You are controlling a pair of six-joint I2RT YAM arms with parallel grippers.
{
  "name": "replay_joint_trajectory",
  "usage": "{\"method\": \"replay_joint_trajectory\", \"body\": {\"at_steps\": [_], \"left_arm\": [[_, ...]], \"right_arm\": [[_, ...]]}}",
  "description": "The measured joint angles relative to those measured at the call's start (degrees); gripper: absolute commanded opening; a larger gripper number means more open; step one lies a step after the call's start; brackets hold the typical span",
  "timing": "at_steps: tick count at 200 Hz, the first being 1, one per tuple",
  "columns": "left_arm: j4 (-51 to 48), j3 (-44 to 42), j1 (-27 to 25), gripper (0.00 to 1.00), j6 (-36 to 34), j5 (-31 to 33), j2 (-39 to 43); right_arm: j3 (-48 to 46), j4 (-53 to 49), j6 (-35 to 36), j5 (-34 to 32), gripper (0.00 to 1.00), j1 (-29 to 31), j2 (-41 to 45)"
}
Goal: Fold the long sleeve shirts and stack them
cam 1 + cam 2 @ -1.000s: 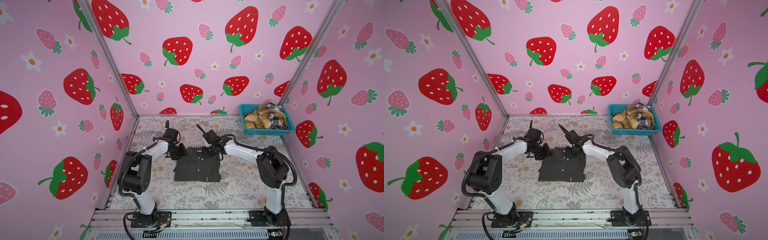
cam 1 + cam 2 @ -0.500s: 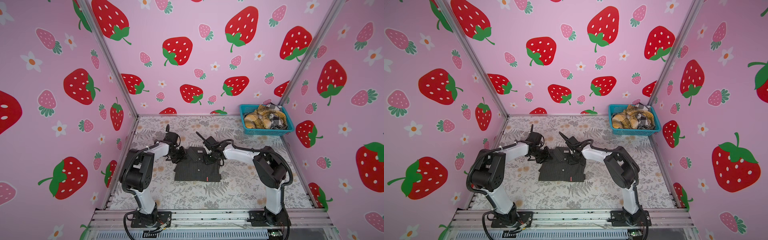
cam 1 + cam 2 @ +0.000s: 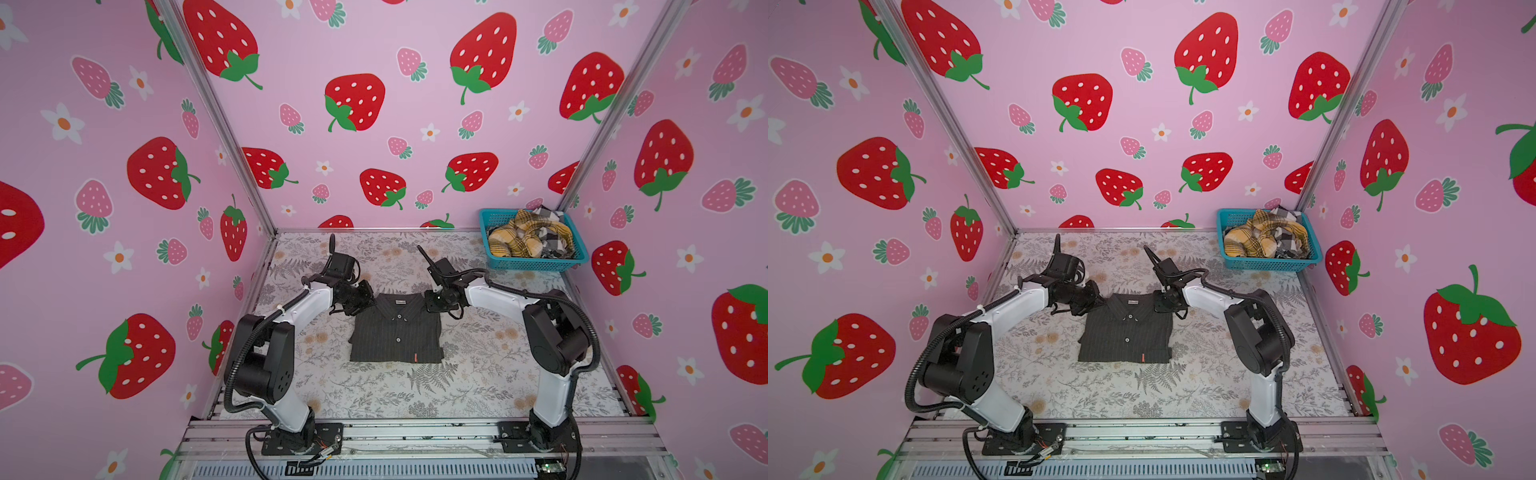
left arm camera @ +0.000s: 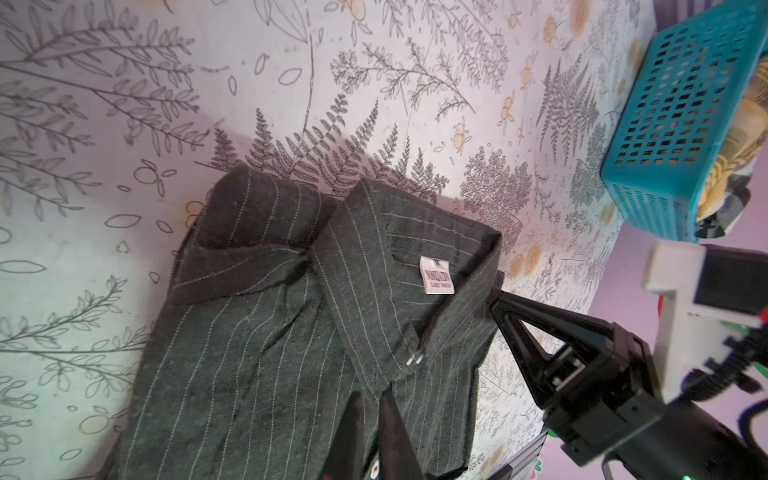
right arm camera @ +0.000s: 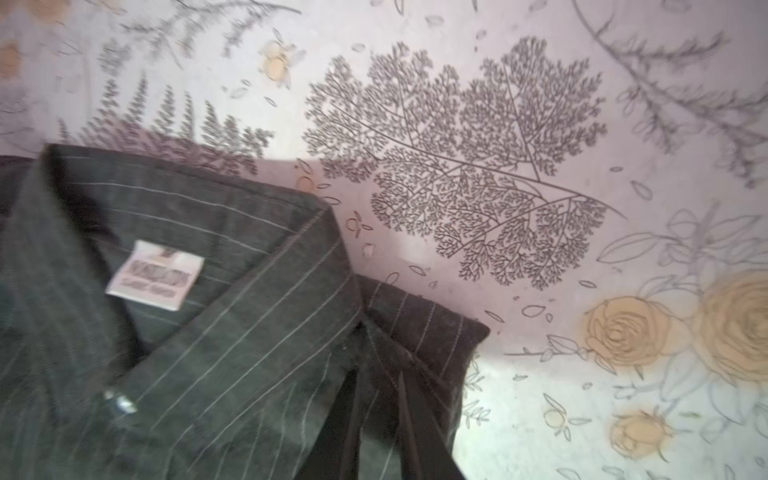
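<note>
In the middle of the floral tablecloth [image 3: 374, 399] your charcoal pinstriped shirt [image 3: 395, 336] lies folded into a tidy rectangle. It is front up and buttoned, with the collar toward the far side and a small red tag [image 3: 414, 358] at the near hem.

Your left gripper [image 3: 365, 302] sits at the shirt's far-left shoulder corner. In the left wrist view its fingers [image 4: 351, 432] stand almost together, with only a sliver between them. The tips hover above the cloth just beside the collar point. You cannot tell from these views whether any cloth is caught there.

Your right gripper [image 3: 429, 303] is at the far-right shoulder corner, jaws narrow. In the right wrist view its fingers are part open over the shoulder, with no cloth pinched between them.

Your left arm [image 3: 307, 307] and right arm [image 3: 494, 299] rise from bases on the near rail. Their white forearms slant inward and toward the far side, and the grippers point at each other across the collar, low over the table. The white neck label [image 4: 435, 276] shows inside the collar between them.

In the far-right corner, well apart from both grippers, the teal mesh basket [image 3: 536, 264] holds a mustard-yellow plaid shirt [image 3: 519, 243] and a black-and-white check shirt [image 3: 556, 245], crumpled together in a heap.
</note>
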State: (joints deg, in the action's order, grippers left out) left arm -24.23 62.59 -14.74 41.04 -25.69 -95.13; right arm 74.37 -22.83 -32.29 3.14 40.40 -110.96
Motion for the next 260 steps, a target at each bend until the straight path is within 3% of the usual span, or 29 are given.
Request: {"method": "replay_joint_trajectory", "body": {"at_steps": [70, 106, 131, 172, 260], "left_arm": [[0.8, -3.8, 0.1, 0.07, -0.7, 0.0, -6.7], [1.9, -4.0, 0.2, 0.07, -0.7, -1.0, -7.5], [1.8, -3.4, 0.3, 0.07, -0.4, -1.5, -7.3], [1.7, -2.4, 0.8, 0.07, 1.0, -2.1, -4.4], [3.1, -2.2, 1.6, 0.07, 1.2, -3.0, -5.1]], "right_arm": [[-1.7, 5.1, -1.1, 2.6, 0.15, -2.4, -1.8], [-1.4, 2.4, -0.1, 2.0, 0.26, -1.4, -0.1], [-2.9, -1.9, 0.3, 0.1, 0.28, 1.2, 7.3], [-9.9, -3.5, -1.2, -0.6, 0.24, 8.1, 19.2], [-23.4, -0.4, -5.2, 0.2, 0.16, 10.1, 17.0]]}}
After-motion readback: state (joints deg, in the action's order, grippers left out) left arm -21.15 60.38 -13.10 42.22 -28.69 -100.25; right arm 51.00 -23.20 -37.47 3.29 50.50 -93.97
